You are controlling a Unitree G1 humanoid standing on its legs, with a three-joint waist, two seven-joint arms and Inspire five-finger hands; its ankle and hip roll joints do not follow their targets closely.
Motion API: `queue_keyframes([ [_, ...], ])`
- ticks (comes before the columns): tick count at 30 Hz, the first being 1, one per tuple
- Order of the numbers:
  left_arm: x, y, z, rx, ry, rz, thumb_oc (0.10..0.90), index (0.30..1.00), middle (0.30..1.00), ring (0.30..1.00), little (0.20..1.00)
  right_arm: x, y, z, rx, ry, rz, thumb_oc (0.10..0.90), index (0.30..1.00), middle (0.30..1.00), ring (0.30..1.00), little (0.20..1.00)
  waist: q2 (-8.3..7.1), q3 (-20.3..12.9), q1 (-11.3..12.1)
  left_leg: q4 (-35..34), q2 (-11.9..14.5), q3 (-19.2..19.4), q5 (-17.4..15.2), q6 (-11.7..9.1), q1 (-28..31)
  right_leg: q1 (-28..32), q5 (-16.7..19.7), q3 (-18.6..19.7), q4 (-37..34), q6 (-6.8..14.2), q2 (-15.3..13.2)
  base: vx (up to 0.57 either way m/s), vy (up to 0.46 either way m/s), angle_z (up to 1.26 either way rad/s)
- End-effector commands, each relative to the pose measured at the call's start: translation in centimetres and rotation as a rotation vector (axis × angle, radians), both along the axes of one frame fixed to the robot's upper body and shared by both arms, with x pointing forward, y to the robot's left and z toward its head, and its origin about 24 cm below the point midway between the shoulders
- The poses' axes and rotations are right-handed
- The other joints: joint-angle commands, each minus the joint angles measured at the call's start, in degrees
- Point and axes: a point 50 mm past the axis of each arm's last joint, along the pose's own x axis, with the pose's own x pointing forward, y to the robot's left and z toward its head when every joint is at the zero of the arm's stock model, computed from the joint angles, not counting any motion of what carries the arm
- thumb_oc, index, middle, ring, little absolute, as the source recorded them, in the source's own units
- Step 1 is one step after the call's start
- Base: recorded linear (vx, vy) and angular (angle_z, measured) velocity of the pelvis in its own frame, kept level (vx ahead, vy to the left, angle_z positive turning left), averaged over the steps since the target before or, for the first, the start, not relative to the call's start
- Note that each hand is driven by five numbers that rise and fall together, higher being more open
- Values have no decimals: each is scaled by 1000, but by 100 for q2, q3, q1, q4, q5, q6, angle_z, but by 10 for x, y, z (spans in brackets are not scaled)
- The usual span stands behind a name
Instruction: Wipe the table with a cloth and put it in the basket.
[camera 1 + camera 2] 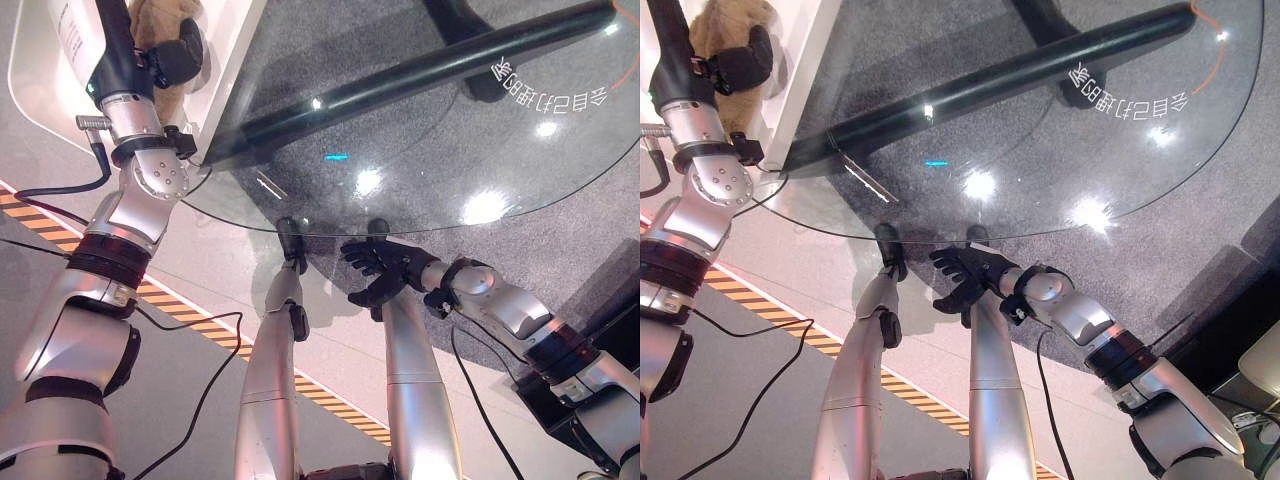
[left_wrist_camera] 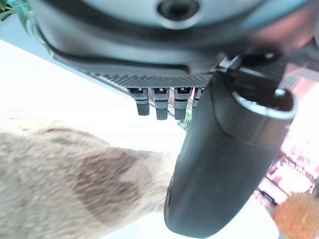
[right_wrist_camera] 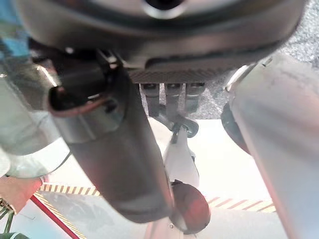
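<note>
Both robot hands flank table (image 1: 560, 190) edge.

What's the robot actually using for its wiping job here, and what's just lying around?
For the job:
- tan cloth, beside the left hand
- glass table
- right hand, open at the table's near edge

Just there:
- black bar under the glass
- striped floor tape
- white surface beneath the cloth; basket or not, unclear
</note>
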Motion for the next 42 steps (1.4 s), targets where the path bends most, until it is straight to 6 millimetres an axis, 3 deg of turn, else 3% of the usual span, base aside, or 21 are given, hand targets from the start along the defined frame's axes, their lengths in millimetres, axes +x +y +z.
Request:
queue_keyframes([
  [1,-19,12,34,-89,-188,-54,800,900,900,900,900,-16,11,-13,54,24,67,800,900,900,900,900,105,-149,0,926,-520,-180,-784,220,178,654,1129,-107,-1940,-43,312,-23,-41,2],
  [10,-22,12,17,-166,-149,-163,800,900,900,900,900,-20,16,-22,63,32,64,800,900,900,900,900,49,-149,98,812,-542,-307,-825,225,686,1209,1020,-206,-2019,-93,307,-22,-42,3],
  [21,-30,17,-32,-237,-56,-230,800,900,900,900,900,-29,14,-41,105,52,25,800,900,900,900,900,-67,-149,225,644,-592,-460,-879,191,1450,2099,867,-341,-2159,-145,312,-24,-67,4],
  [28,-45,2,-93,-314,75,-318,800,900,900,900,900,-41,2,-69,135,87,-30,800,900,900,900,900,-184,-149,428,400,-601,-659,-846,152,2196,2919,718,-529,-2286,-165,307,-51,-142,8],
  [32,-60,-14,-143,-343,259,-385,800,900,900,900,900,-56,-10,-94,138,153,-57,800,900,900,900,900,-232,-149,556,144,-540,-780,-815,100,2882,3631,587,-613,-2387,-166,337,-43,-140,7],
  [39,-80,-17,-219,-511,608,-484,800,900,900,900,900,-86,-30,-135,100,289,-129,800,900,900,900,900,-249,-698,726,-285,-412,-924,-718,23,3493,4352,465,-773,-2653,-206,353,7,-152,9],
  [42,-97,-20,-263,-653,826,-521,800,900,900,900,900,-103,-33,-155,113,384,-191,800,900,900,900,900,-264,-981,799,-476,-355,-989,-695,-9,3800,4747,462,-850,-2874,-217,365,40,-161,9],
])
